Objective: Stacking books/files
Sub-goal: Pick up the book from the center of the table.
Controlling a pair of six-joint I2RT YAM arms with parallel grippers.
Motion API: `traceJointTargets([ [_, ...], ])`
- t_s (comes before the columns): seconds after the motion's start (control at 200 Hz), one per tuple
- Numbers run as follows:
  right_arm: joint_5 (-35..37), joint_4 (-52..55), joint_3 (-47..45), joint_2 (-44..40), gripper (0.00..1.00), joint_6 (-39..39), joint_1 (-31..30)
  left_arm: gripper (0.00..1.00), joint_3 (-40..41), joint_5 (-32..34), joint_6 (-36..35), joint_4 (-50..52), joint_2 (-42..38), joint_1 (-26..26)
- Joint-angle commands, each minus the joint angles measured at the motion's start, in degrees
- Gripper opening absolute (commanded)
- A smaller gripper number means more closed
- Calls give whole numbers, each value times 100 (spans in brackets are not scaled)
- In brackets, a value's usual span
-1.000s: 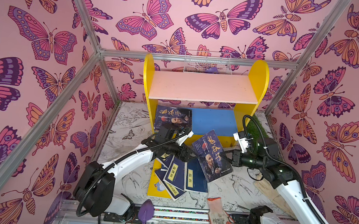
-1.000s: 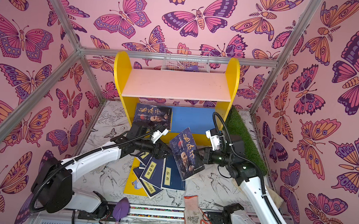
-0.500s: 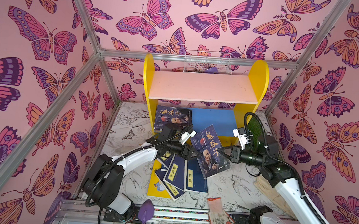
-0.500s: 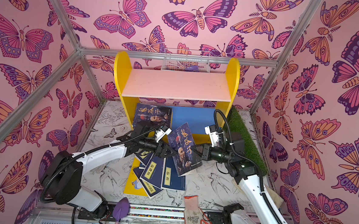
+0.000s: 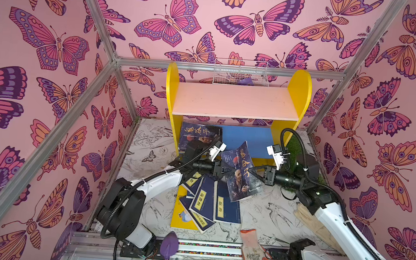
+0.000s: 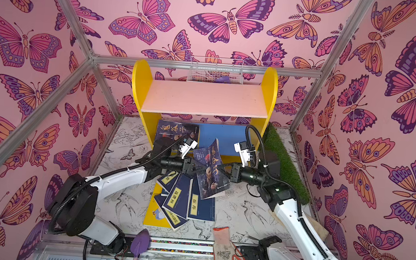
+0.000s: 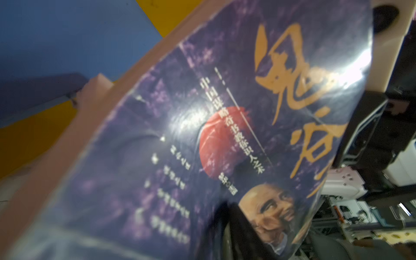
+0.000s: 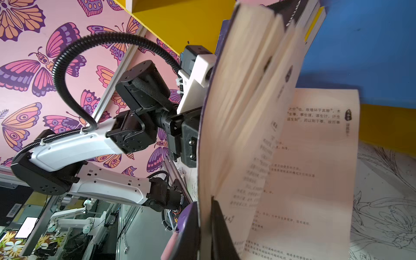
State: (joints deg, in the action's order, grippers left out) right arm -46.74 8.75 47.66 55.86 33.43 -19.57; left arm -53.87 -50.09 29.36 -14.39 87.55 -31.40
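Your right hand (image 5: 251, 171): clamps the portrait book (image 5: 242, 185), aloft.
Your left hand (image 5: 221, 168): at its edge; grip unclear.

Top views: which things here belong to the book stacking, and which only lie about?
Job: raised portrait-cover book; navy books with yellow labels; yellow cartoon-cover book; dark book in the yellow shelf.
Lying about: white-and-orange work glove; beige cloth glove; purple trowel; wire basket; grass mat.
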Motion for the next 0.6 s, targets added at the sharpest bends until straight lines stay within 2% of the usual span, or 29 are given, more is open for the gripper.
traceJointTargets([
  [0.0,43,-267,-143,40,0,-32,-86,15,-121,-203,-53,-555,-274,-112],
  [0.09,313,-133,-259,1,0,-114,-82,0,-10,12,-54,-536,-490,-109],
  [0.246,942,-20,-424,-111,0,-127,-56,0,259,853,-66,-496,-1029,-121],
  [0.291,1315,68,-431,-162,13,-113,-58,0,329,1004,-55,-517,-1181,-128],
  [0.346,1573,83,-450,-248,40,-98,-57,0,424,1173,17,-666,-1345,-138],
  [0.401,1718,50,-463,-338,54,-102,-57,0,535,1218,117,-976,-1404,-156],
  [0.491,1828,101,-461,-437,63,-164,-55,0,701,1329,357,-1560,-1733,-161],
  [0.596,1850,203,-475,-639,75,-66,-52,0,837,1865,685,-2092,-1846,-164],
])
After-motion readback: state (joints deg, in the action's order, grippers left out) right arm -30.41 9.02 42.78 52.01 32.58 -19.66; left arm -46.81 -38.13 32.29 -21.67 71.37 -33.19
